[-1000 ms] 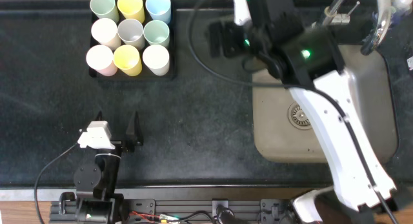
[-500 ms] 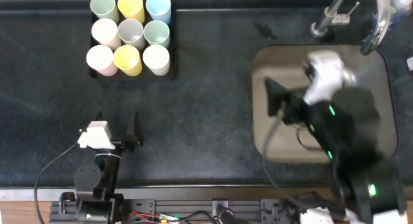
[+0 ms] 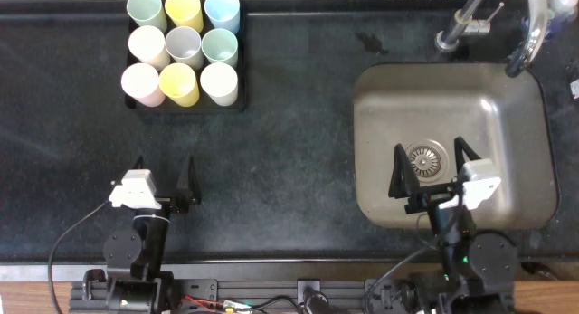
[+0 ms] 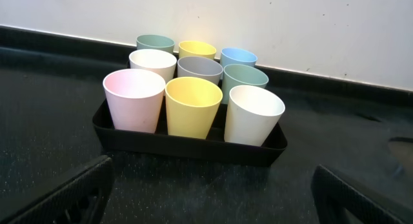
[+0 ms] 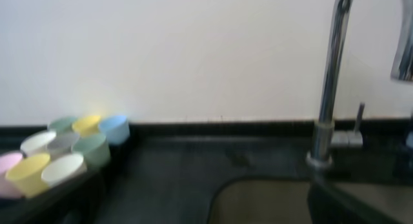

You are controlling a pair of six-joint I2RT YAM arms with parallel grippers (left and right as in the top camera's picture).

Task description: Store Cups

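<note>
Several pastel cups (image 3: 184,47) stand upright, mouths up, packed in a black tray (image 3: 243,83) at the back left of the dark counter. The left wrist view faces them: cups (image 4: 193,108) in the tray (image 4: 187,148), well ahead of my fingers. My left gripper (image 3: 164,176) rests open and empty near the front edge, in line with the tray. My right gripper (image 3: 434,162) is open and empty above the front part of the sink (image 3: 507,115). In the right wrist view the cups (image 5: 64,153) sit far off to one side.
A steel sink with a drain (image 3: 423,160) takes up the right side of the counter. A faucet (image 3: 466,20) stands behind it, seen as a tall faucet (image 5: 329,88) in the right wrist view. A white wall backs the counter.
The right arm has pulled back from the far side of the counter, across the sink, to a raised pose over its front part. The left arm and the cups have not moved.
</note>
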